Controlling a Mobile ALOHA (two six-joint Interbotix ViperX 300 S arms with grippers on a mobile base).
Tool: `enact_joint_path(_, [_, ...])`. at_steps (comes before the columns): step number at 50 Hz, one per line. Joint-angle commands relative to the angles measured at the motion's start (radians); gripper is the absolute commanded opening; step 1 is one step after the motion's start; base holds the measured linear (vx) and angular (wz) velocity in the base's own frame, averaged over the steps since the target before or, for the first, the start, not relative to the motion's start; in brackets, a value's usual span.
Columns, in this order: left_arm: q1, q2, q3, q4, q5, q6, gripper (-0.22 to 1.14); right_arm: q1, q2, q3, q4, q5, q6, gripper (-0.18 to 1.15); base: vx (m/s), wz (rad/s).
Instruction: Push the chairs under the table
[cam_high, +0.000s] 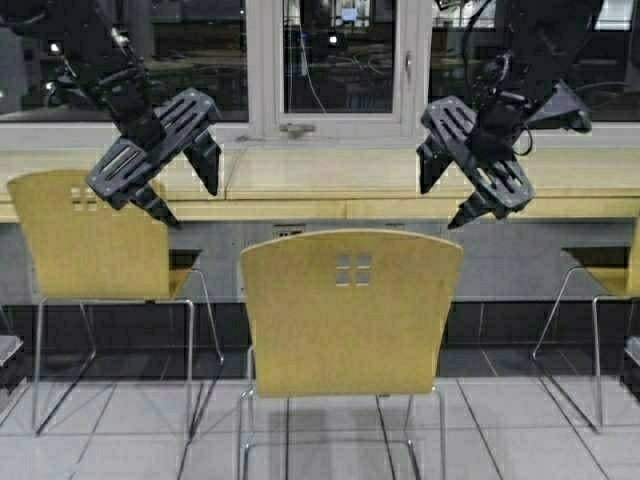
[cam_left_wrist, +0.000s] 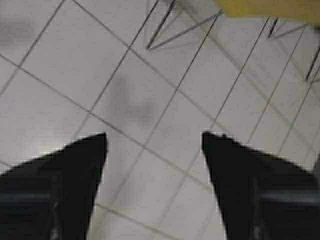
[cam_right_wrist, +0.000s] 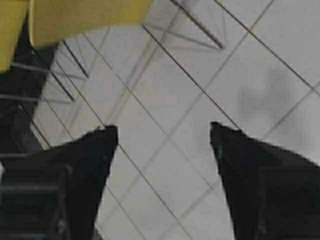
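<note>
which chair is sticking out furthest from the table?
The middle chair: its back stands well clear of the table edge. The left chair sits closer in, and the right one is cut off.

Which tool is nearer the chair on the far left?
Left. The left tool hangs open just above and to the right of the far-left chair, over its backrest edge. The right tool, also open, is across the middle chair, well away.

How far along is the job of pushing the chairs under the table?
Done: the left chair and the right chair look tucked against the table.
In hand: nothing is touched; the left gripper and right gripper hang open above.
Left: the middle chair stands out on the floor, unpushed.
</note>
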Motion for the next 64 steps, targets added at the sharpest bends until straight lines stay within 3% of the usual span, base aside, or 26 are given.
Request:
enact_joint_path(1, [-0.005,0.000,-0.029,-0.086,-0.015,-0.002,0.92,0.005,-0.032,-0.028,0.035,-0.025,-0.012,0.91,0.27,-0.09])
enact_joint_path(22, [-0.025,0.023,-0.035,-0.256,-0.028,-0.041,0.92,0.006,-0.029,-0.060,0.044,0.000,-0.003,0.91,0.26,-0.11])
enact_joint_path(35, [-0.035,0.069,-0.043,-0.268,-0.023,-0.049,0.92,0.005,-0.009,-0.052,0.055,0.006,-0.005,0.91,0.25,0.01])
enact_joint_path(64, [-0.121,0.153,-0.052,-0.374,-0.011,-0.049,0.92,0.000,0.018,0.098,0.120,0.002,-0.008,0.91,0.23,0.11])
